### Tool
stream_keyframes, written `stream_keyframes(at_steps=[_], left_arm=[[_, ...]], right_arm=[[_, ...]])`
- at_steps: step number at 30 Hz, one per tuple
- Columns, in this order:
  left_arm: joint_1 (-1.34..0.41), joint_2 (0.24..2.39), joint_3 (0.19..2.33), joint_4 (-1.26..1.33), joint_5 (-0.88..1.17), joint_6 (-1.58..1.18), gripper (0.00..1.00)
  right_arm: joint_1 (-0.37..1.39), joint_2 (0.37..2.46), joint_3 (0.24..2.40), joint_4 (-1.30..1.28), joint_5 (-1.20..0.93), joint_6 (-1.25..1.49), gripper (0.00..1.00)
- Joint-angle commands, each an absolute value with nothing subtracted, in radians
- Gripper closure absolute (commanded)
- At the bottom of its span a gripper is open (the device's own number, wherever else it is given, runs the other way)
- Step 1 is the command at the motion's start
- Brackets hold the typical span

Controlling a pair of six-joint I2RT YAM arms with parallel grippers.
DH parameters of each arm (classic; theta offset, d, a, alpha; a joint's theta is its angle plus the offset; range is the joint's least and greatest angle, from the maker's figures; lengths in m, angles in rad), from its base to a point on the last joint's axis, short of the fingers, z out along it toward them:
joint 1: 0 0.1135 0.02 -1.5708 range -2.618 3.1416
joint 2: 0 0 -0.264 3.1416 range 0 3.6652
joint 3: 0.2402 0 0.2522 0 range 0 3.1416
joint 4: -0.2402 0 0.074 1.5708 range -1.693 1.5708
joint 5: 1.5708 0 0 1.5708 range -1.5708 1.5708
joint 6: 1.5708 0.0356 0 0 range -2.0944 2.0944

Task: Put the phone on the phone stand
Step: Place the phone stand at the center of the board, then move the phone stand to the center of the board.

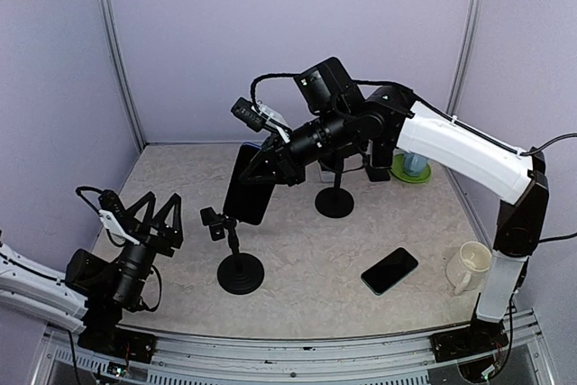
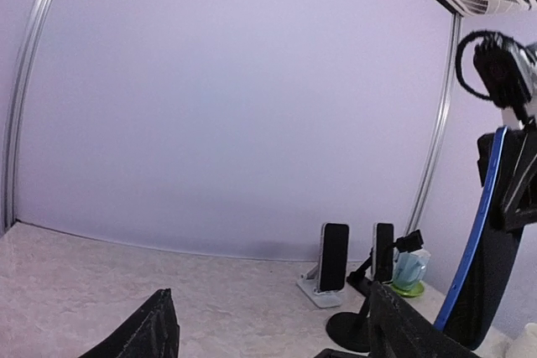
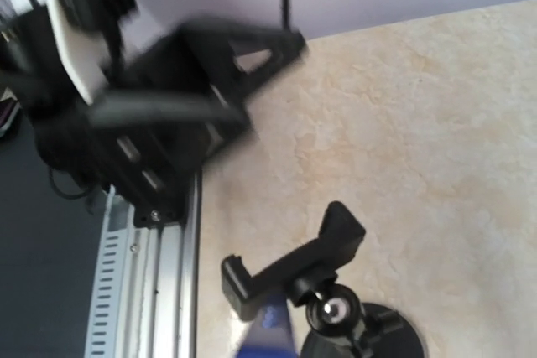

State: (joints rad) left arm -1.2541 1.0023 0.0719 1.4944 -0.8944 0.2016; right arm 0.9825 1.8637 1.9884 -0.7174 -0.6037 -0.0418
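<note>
Phone (image 1: pixel 248 187) is hanging near-upright just above stand (image 1: pixel 240 272), lining up for its clamp (image 1: pixel 214 221) | right gripper (image 1: pixel 273 155) clenching phone | left gripper (image 1: pixel 158 215) gaping empty, left of stand

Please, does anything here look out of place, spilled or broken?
Nothing is spilled or broken. Only a second phone lies flat on the table near the mug, on no stand. The near stand is empty, its clamp tilted; the right pincer holds a phone above it.
</note>
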Motion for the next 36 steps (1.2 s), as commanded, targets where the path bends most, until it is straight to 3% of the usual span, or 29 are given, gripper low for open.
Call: stream_keyframes(at_steps=[1, 6, 11, 21, 36], left_arm=[[-1.260, 0.749, 0.070, 1.141, -0.833, 0.031, 0.25], [-1.260, 0.536, 0.073, 0.807, -0.663, -0.118, 0.34], [-1.261, 0.503, 0.092, 0.653, -0.532, -0.210, 0.36], [-1.261, 0.624, 0.165, 0.619, -0.416, -0.232, 0.39], [-1.221, 0.723, 0.255, 0.542, -0.412, -0.297, 0.64]], right_arm=[[0.987, 1.779, 1.946, -0.661, -0.572, -0.046, 1.00], [0.984, 1.694, 1.827, -0.608, -0.534, -0.039, 1.00], [0.965, 1.605, 1.699, -0.534, -0.522, -0.015, 1.00], [0.930, 1.492, 1.536, -0.467, -0.520, 0.008, 1.00], [0.923, 1.431, 1.468, -0.446, -0.499, 0.005, 1.00]])
